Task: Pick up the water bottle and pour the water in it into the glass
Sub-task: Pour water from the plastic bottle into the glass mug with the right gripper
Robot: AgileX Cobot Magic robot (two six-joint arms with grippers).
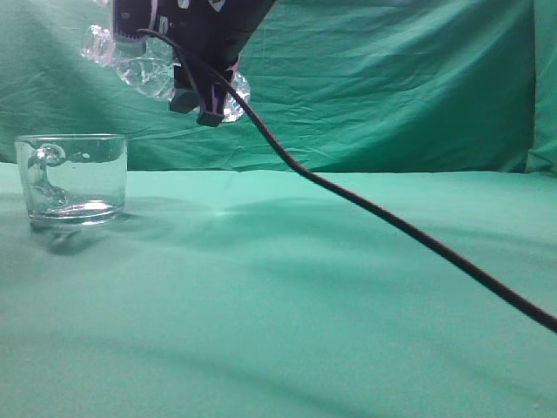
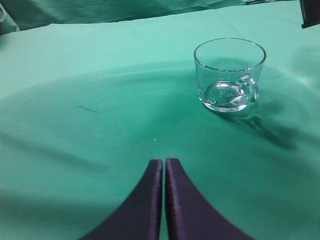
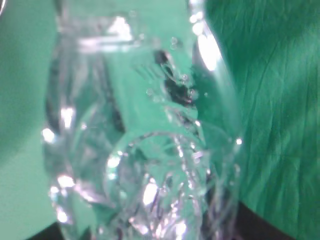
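The glass is a short clear mug with a curled handle. It stands on the green cloth at the far left and also shows in the left wrist view. My right gripper is shut on the water bottle. It holds the bottle tilted high above and just right of the glass, with the neck pointing left. The bottle fills the right wrist view, where droplets and glints show inside it. I cannot make out a water level. My left gripper is shut and empty, well above the cloth short of the glass.
A black cable hangs from the right arm down across the table to the right edge. Green cloth covers the table, and a green curtain hangs behind. A dark part shows at the top right of the left wrist view.
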